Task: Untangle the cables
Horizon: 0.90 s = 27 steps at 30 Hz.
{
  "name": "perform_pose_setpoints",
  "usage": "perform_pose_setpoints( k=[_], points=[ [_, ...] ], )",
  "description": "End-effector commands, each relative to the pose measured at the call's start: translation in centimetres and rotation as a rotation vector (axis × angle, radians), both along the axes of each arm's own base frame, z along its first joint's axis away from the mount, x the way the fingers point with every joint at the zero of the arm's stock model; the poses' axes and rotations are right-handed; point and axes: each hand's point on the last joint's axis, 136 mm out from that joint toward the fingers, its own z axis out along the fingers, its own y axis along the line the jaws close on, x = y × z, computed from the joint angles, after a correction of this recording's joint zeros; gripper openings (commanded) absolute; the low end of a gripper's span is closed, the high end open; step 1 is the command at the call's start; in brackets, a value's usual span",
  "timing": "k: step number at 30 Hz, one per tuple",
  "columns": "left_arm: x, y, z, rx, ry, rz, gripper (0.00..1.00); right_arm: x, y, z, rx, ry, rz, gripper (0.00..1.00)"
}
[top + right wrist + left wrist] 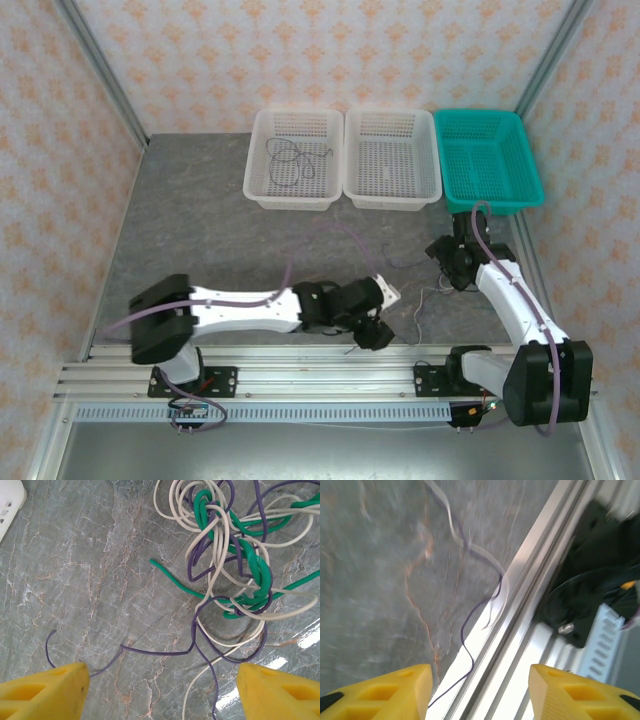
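**Both claws open, holding nothing**

The right claw (pixel 160 695) is open very wide. Its two yellow fingers (pixel 45 690) sit far apart and there is nothing between them but the grey table (pixel 75 580) and loose wires lying on it. The cables (pixel 230 555) lie in a messy knot on the table just ahead of this claw. In the knot, a green wire (pixel 260 570), a white wire (pixel 220 535) and a purple wire (pixel 150 651) loop over and under each other. One loose end of the purple wire runs out of the knot, up to the edge of one yellow finger. I cannot tell if it touches the finger.

The left claw (pixel 480 695) is only partly open and holds nothing. It hangs low over the near edge of the table, by the shiny metal rail (pixel 530 605). A thin purple wire and a white wire lie on the table there and reach the rail. The purple one runs down between the claw's fingers, close to one of them.
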Motion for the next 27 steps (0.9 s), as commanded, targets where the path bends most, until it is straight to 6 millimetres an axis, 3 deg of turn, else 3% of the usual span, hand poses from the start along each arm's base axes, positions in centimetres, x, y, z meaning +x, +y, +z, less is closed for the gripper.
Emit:
perform_pose_setpoints(
  k=[1,8,11,14,17,19,21,27],
  points=[
    [-0.5,-1.6,-0.2,0.045,-0.053,-0.026,0.56,-0.1,-0.7,0.3,-0.028,-0.03,-0.037,0.78],
    [-0.3,-1.2,-4.7,0.193,-0.092,-0.034,0.56,-0.4,-0.4,-0.1,-0.012,-0.033,-0.036,0.78],
    [0.0,-1.0,-6.7,0.258,-0.095,-0.029,0.51,-0.5,-0.5,0.0,-0.015,-0.04,-0.039,0.78],
    [0.7,-0.7,-7.5,0.297,-0.127,0.002,0.4,-0.5,-0.6,0.4,-0.016,-0.054,-0.04,0.78],
    [1.3,-0.4,-7.5,0.313,-0.153,0.031,0.2,-0.4,-0.6,0.7,-0.019,-0.067,-0.043,0.78],
    [1.6,-0.2,-6.9,0.31,-0.173,0.044,0.02,-0.3,-0.6,0.9,-0.016,-0.073,-0.043,0.78],
    [2.2,0.3,-5.6,0.299,-0.204,0.065,0.0,-0.4,-0.7,1.0,-0.019,-0.069,-0.045,0.78],
    [5.7,4.0,2.3,0.199,-0.275,0.211,0.0,-0.7,0.0,0.6,-0.001,-0.06,-0.004,0.79]
  ],
)
